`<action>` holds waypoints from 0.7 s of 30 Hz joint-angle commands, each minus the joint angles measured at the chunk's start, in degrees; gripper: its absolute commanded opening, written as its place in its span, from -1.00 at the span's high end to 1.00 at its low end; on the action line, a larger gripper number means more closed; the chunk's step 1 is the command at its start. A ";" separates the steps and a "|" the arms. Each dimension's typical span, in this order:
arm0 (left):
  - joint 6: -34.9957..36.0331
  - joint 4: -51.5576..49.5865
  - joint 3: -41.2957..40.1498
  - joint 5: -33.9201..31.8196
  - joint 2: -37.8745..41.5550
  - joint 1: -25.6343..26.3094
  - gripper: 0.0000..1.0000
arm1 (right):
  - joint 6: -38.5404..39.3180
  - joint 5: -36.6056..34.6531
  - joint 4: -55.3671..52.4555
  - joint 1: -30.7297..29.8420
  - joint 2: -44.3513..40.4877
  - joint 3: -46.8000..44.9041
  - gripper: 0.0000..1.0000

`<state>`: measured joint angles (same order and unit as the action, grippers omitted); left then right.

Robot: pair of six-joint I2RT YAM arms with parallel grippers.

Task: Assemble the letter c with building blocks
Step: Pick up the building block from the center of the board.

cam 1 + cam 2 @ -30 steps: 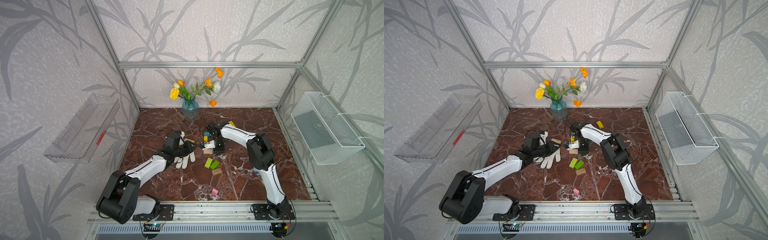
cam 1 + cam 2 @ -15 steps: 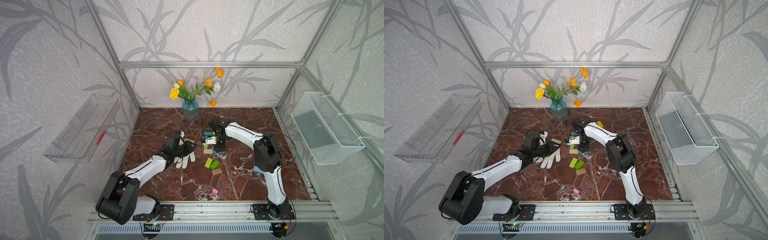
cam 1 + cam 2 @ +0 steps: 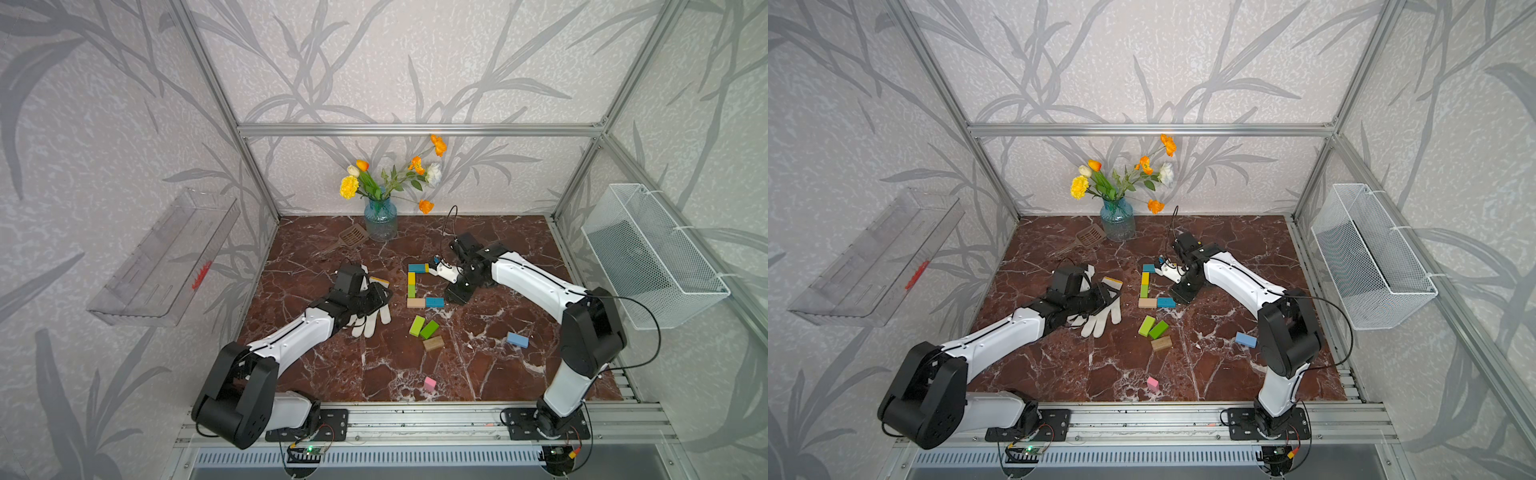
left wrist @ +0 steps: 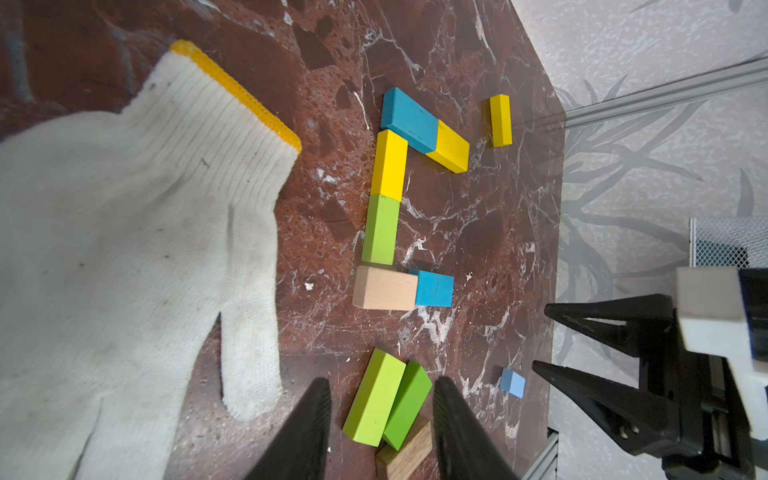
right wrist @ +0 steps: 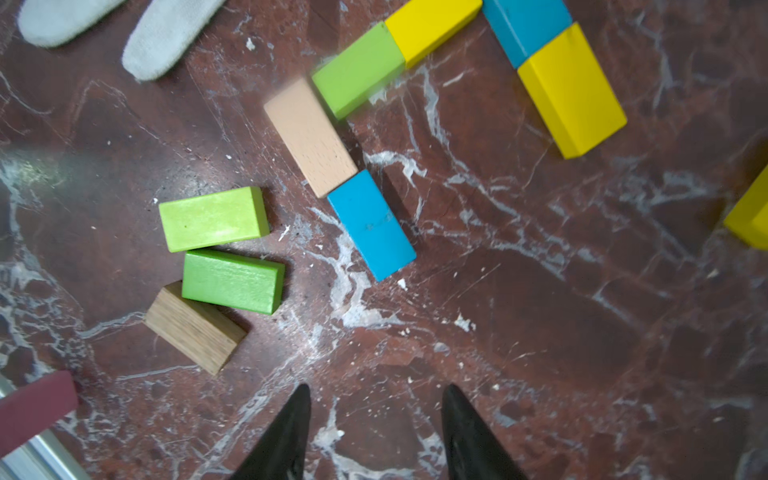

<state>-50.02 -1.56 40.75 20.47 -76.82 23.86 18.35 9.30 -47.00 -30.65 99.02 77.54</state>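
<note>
Under left gripper, glove seemingly half-hidden

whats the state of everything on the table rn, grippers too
left gripper: open, empty
right gripper: open, empty
c shape: six blocks lying flat, end to end
pink block: loose, alone near the front edge
glove: lying flat
vase: upright, holding flowers
spatula: lying flat
</note>
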 commanded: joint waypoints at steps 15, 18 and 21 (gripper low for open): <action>4.01 -22.81 15.87 -11.67 -8.26 12.78 0.07 | -40.44 0.79 -7.50 0.91 -10.49 -1.38 0.00; 3.17 -25.50 16.62 -14.33 -8.61 14.65 0.07 | -42.05 1.84 -9.66 1.68 -10.61 -2.10 0.00; 2.33 -26.47 17.12 -15.85 -9.30 16.32 0.07 | -41.97 2.56 -10.50 1.83 -10.92 -3.35 0.00</action>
<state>-47.44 -24.14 56.23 8.27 -85.25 39.20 -21.19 11.03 -54.11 -29.17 89.43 75.26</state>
